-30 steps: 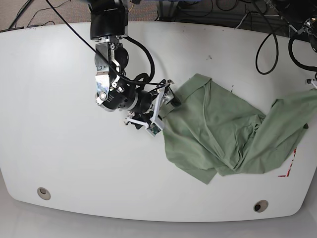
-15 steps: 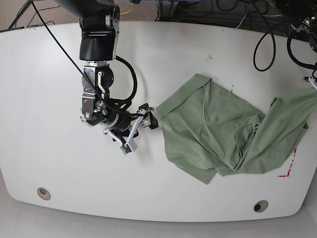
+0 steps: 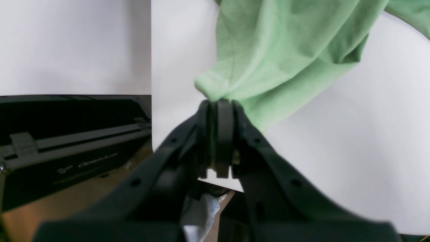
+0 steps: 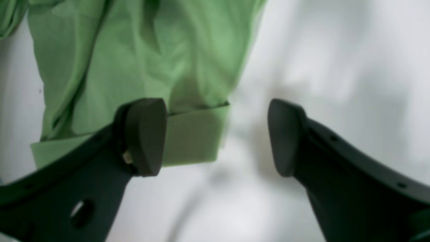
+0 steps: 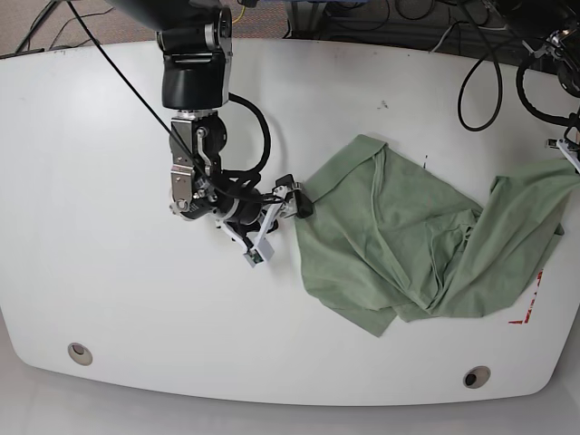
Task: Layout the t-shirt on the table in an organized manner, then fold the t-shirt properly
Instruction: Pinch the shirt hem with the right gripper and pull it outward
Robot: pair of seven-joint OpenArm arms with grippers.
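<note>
Soft, wrinkly sage-green t-shirt (image 5: 408, 245) spread in loose folds across glossy white table (image 5: 109, 290). Left gripper (image 3: 217, 111) pinched tight on a bunched corner of the cloth, fabric trailing up and away from its black jaws. Right gripper (image 4: 216, 137) wide open, holding nothing; hemmed sleeve edge just beyond its rounded left pad.

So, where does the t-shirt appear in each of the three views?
Base: the t-shirt lies crumpled on the right half of the table.
Left wrist: top centre and right, one corner clamped in the left pincer.
Right wrist: upper left, hem beside the open right pincer.
Shared landmark: the white table.
</note>
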